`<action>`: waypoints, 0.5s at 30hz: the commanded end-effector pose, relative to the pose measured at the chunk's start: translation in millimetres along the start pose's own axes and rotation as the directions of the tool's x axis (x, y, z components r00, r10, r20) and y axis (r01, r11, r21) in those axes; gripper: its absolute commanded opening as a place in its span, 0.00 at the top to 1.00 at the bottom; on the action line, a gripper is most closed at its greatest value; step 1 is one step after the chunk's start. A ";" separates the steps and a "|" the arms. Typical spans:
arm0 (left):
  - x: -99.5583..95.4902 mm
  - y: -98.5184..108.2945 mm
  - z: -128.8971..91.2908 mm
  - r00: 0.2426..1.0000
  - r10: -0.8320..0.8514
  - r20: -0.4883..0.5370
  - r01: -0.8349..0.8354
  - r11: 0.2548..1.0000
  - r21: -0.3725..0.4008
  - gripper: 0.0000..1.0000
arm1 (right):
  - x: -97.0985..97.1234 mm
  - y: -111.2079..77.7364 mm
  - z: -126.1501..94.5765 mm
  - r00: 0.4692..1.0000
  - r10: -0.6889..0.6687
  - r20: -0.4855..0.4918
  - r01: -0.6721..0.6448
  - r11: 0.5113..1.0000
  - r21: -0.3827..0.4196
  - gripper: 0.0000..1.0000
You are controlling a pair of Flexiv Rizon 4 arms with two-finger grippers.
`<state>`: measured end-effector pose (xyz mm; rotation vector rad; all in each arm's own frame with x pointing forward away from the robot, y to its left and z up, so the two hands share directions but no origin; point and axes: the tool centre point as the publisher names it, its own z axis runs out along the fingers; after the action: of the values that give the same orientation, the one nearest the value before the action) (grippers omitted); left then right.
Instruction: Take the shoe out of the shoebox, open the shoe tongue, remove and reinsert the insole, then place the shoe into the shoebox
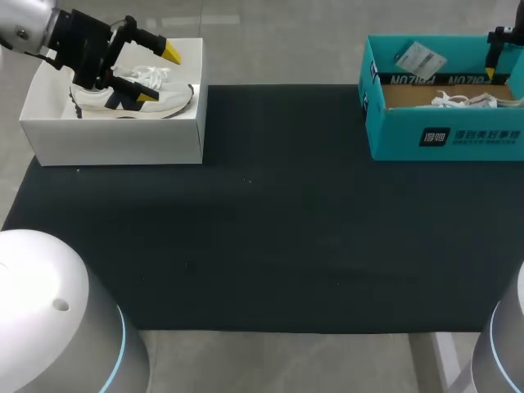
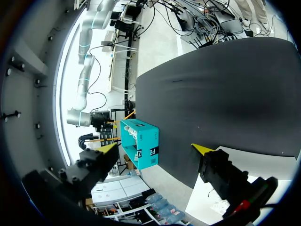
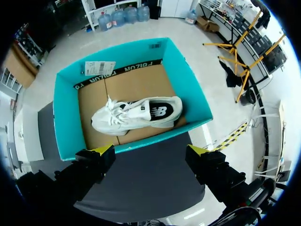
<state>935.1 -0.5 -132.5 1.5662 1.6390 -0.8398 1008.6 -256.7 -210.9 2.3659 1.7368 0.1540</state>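
Observation:
A white shoe with navy trim (image 1: 131, 94) lies in the white shoebox (image 1: 115, 141) at the table's far left. My left gripper (image 1: 158, 75) hangs well above that shoe, open, holding nothing; in its own wrist view the left gripper (image 2: 155, 148) points across the mat. A second white shoe (image 3: 136, 115) sits upright in the teal shoebox (image 3: 66, 117) at the far right (image 1: 442, 135). My right gripper (image 3: 150, 149) is open over the teal box's near wall, empty, and shows only partly at the head view's edge (image 1: 491, 57).
A black mat (image 1: 270, 213) covers the table between the two boxes. A paper tag (image 1: 420, 59) rests against the teal box's back wall. My two arm bases fill the near corners (image 1: 49, 327).

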 end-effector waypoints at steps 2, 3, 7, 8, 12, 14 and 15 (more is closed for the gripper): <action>-0.1 -0.4 -0.3 1.000 0.000 -0.002 0.000 1.000 0.000 0.00 | -4.2 -27.3 -8.5 0.999 -0.033 -0.033 0.031 0.999 -0.035 0.00; -0.1 -0.4 -0.3 1.000 0.000 -0.002 0.000 1.000 0.000 0.00 | -3.8 -30.4 -8.0 0.999 -0.030 -0.045 0.029 0.999 -0.021 0.00; -0.1 -0.4 -0.3 1.000 0.000 -0.002 0.000 1.000 0.000 0.00 | -3.8 -30.4 -8.0 0.999 -0.030 -0.045 0.029 0.999 -0.021 0.00; -0.1 -0.4 -0.3 1.000 0.000 -0.002 0.000 1.000 0.000 0.00 | -3.8 -30.4 -8.0 0.999 -0.030 -0.045 0.029 0.999 -0.021 0.00; -1.9 2.5 -5.3 1.000 0.007 -0.008 -0.007 0.999 0.033 0.00 | -3.8 -30.4 -8.0 0.999 -0.030 -0.045 0.029 0.999 -0.021 0.00; -2.1 12.6 -13.5 0.999 -0.011 0.036 0.009 0.997 0.073 0.00 | -3.8 -30.4 -8.0 0.999 -0.030 -0.045 0.029 0.999 -0.021 0.00; 2.3 20.0 -16.2 1.000 0.029 0.003 -0.029 0.998 0.056 0.00 | -3.8 -30.4 -8.0 0.999 -0.030 -0.045 0.029 0.999 -0.021 0.00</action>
<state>933.5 1.6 -123.8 1.5552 1.6231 -0.8855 977.9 -250.8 -209.5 2.3401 1.7807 0.2187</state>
